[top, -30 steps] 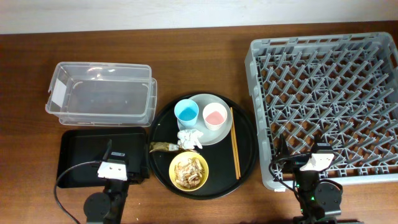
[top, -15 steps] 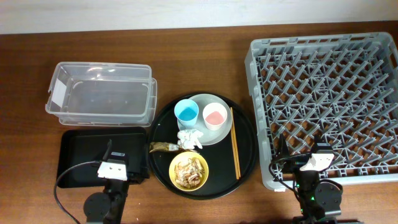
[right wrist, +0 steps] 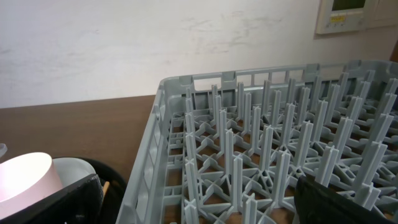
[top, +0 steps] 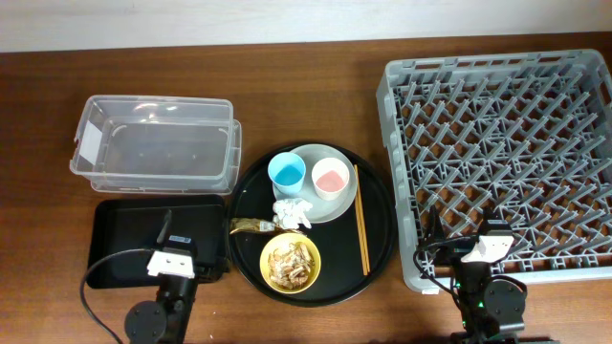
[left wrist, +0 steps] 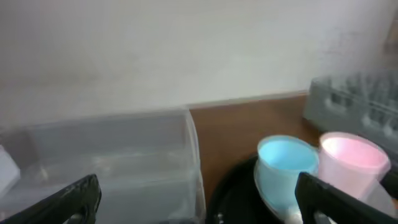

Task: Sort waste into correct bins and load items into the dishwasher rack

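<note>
Tissue [top: 293, 212], wrapper [top: 251, 226] and scraps [top: 290, 262] sit unsorted on the round tray [top: 380, 225]; rack [top: 497, 143] holds nothing yet. Left gripper [left wrist: 199, 202] and right gripper [right wrist: 199, 205] gape wide, empty.

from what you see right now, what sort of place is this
Probably a dish-clearing station, like a canteen tray return: a grey dishwasher rack, a round black tray holding a yellow bowl of scraps, and a clear tub and flat black tray for waste.

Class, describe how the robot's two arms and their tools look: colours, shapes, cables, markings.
Both arms are black, with rounded joints and a white block near the wrist. A black cable loops beside the left arm; the right arm shows a small green light. The tools' fingers are black and blunt-tipped.
</note>
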`<state>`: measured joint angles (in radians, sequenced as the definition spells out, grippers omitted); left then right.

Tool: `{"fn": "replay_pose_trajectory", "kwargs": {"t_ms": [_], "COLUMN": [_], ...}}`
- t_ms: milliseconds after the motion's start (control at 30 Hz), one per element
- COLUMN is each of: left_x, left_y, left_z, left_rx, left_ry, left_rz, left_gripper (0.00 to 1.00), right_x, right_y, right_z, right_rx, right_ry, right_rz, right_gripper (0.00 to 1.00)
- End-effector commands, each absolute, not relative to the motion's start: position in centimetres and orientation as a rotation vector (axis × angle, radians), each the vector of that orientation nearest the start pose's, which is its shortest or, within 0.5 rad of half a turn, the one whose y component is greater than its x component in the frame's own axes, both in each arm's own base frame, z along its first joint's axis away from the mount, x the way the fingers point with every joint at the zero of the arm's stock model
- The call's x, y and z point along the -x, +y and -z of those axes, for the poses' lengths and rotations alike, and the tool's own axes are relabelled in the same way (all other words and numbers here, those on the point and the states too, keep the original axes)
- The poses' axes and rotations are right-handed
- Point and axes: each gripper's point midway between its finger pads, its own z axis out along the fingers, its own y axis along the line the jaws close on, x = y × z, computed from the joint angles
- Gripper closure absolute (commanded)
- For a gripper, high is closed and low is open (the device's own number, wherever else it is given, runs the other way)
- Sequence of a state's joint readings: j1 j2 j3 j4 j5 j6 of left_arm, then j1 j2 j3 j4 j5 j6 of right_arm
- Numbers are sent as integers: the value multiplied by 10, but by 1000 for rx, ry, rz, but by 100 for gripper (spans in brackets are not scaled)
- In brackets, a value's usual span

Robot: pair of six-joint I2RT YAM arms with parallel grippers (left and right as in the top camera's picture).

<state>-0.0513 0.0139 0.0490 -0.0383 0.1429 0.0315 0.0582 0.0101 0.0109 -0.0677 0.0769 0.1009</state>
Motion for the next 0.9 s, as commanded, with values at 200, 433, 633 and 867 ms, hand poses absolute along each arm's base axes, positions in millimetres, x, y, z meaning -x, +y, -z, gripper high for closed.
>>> {"fn": "replay_pose_trajectory", "kwargs": {"t_ms": [200,433,633,867], "left_x": [-218,-279,-282,-270], "left_y": [-41,-69,-87,-81], "left_z": [-336,-337,-277,-195], "left_rx": [-269,-305,-257,405], "left_ry": [1804,2218,2503,2662], "left_rz": [119,362,576,256], "left_gripper": [1,1,83,100], "right_x": [-246,-246,-246,-246], "right_y": [0,0,0,0], "right_z": [-156,-156,-156,-156], "right_rx": [-95,-95,-95,-95], "right_ry": [1644,1644,1644,1644], "right_rz": [-51,-51,-51,-51], "right_gripper": [1,1,1,1]}}
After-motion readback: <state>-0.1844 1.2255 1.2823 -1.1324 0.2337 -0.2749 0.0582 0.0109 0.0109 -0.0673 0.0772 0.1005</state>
